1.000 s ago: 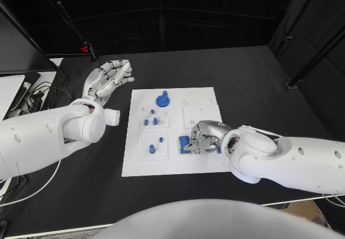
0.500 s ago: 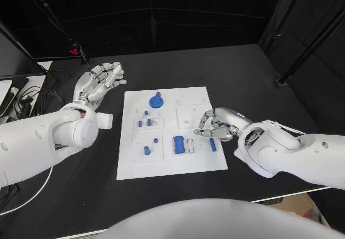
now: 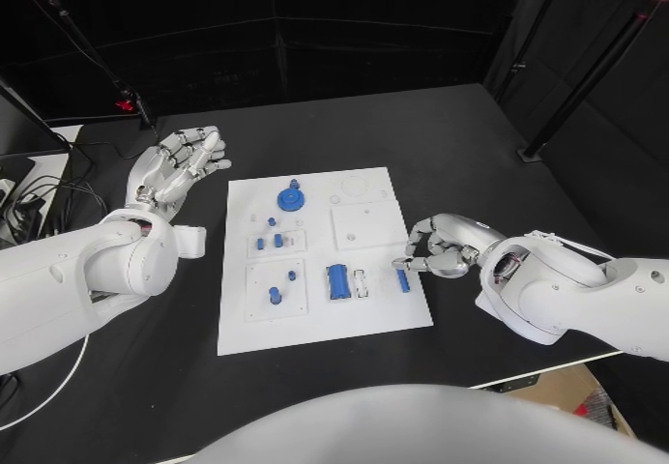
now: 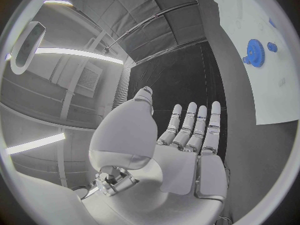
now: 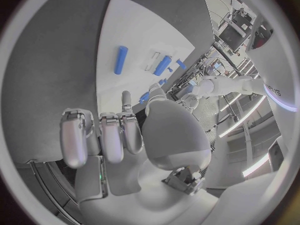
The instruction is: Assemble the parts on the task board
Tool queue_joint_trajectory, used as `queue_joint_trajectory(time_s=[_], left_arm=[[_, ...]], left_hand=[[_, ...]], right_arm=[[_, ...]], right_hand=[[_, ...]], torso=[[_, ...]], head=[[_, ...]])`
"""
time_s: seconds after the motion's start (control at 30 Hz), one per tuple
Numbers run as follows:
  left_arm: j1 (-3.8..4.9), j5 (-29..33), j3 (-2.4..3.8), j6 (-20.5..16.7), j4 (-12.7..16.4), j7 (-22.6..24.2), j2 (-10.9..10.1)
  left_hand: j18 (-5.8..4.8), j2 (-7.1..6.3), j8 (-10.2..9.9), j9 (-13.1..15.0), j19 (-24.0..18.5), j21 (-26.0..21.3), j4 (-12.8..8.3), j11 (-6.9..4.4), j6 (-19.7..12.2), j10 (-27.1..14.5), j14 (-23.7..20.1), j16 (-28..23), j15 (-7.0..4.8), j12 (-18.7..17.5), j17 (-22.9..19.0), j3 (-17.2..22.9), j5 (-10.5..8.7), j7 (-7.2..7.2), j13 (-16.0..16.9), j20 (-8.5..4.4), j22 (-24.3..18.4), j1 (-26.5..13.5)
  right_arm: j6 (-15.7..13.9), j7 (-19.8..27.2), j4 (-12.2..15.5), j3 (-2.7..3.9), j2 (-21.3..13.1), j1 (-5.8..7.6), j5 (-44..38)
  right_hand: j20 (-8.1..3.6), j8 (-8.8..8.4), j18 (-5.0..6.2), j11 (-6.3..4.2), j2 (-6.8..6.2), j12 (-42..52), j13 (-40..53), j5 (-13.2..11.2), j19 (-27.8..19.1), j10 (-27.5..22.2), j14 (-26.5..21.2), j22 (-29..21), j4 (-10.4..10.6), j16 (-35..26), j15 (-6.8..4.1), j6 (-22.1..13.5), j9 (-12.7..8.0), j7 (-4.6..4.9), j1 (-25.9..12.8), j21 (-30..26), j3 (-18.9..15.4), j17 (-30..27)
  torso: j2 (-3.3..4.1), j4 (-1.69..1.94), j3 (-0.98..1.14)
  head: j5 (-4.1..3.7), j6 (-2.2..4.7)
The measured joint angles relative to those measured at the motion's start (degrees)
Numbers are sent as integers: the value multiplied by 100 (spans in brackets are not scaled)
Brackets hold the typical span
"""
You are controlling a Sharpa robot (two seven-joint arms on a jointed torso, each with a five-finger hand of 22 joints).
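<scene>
The white task board [image 3: 324, 329] lies in the middle of the table. On it are a blue gear [image 3: 290, 201], small blue pegs [image 3: 276, 240] in the left-hand blocks, a fat blue cylinder [image 3: 336, 281] and a slim blue peg [image 3: 401, 280] near the right edge. My right hand [image 3: 444, 249] hovers at the board's right edge just beyond the slim peg, fingers curled in with nothing between them. In the right wrist view the slim peg [image 5: 120, 60] and the cylinder [image 5: 162, 65] lie past the curled fingers [image 5: 103, 135]. My left hand [image 3: 174, 166] is held flat and open off the board's left side.
A pale piece [image 3: 360, 282] sits between the cylinder and the slim peg. Cables and a stand [image 3: 129, 101] are at the table's far left corner. Bare black table surrounds the board. The left wrist view shows the gear [image 4: 254, 52] on the board [image 4: 250, 15].
My right hand has lifted off the cylinder and peg area and drawn back to the board's right edge, leaving both blue pieces lying uncovered. The camera has shifted; the left hand stays open.
</scene>
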Motion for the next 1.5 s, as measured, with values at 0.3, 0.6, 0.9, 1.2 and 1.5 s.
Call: queue_joint_trajectory(time_s=[0.3, 0.6, 0.9, 1.2, 1.5], left_arm=[[-11, 0, 0, 0, 6, 0, -6], [-14, 0, 0, 2, 13, 0, -8], [-15, 0, 0, 5, 13, 0, -6], [-15, 0, 0, 9, 19, 0, -7], [-15, 0, 0, 12, 27, 0, -9]], left_hand=[[0, 0, 0, 0, 0, 0, 0, 0, 0, 0, 0, 0, 0, 0, 0, 0, 0, 0, -7, 0, 0, 0], [0, 0, 0, 0, 0, 0, 0, 0, 0, 0, 0, 0, 0, 0, 1, 0, 0, 0, -7, 0, 0, 0], [0, 0, 0, 0, 0, 0, 0, 0, 0, 0, 0, 0, 0, 0, 1, 0, 0, 0, -6, 0, 0, 0], [0, 0, 0, -5, 0, 0, -16, 0, 0, 0, 0, 21, 0, 0, -8, -16, 22, 0, -6, 0, 0, 0], [0, 0, 0, -5, 0, 0, -16, 0, 0, 0, 0, 21, 0, 0, -7, -16, 22, 0, -12, 0, 0, 0]], right_arm=[[613, -798, 21, -3, 136, -15, -354], [1006, -1142, -35, -2, 296, -18, -620], [1217, -1246, -202, -2, 511, -25, -771], [1430, -1276, -424, 11, 727, -42, -840], [1704, -1268, -572, 46, 900, -93, -948]], right_hand=[[0, 140, 0, 0, 5, 0, 0, -93, 0, 0, 0, 0, 0, 0, 0, 152, 9, -69, -100, 52, 0, 0], [0, 173, 0, -1, 62, 0, 0, -248, 0, 0, 0, 0, 0, 0, 0, 173, 9, -89, -157, 80, 0, -1], [-1, 206, 0, -44, 65, 0, 0, -277, 0, 0, 0, 0, 0, 0, 0, 232, 9, -111, -159, 80, 0, -1], [-1, 250, 0, -77, 161, 0, 0, -301, 0, -9, 0, 0, -23, 0, -1, 260, 21, -126, -62, 80, 24, -1], [-3, 256, 0, -86, 151, 0, 0, -587, 2, 0, 22, 0, -66, 0, -23, 255, 2179, -172, 484, 80, 151, -1]], torso=[[0, 8, -2], [0, 20, -1], [0, 18, 1], [-4, 19, 2], [-4, 20, 1]], head=[[-30, 0], [-17, 0], [-27, 0], [-4, 0], [37, 0]])
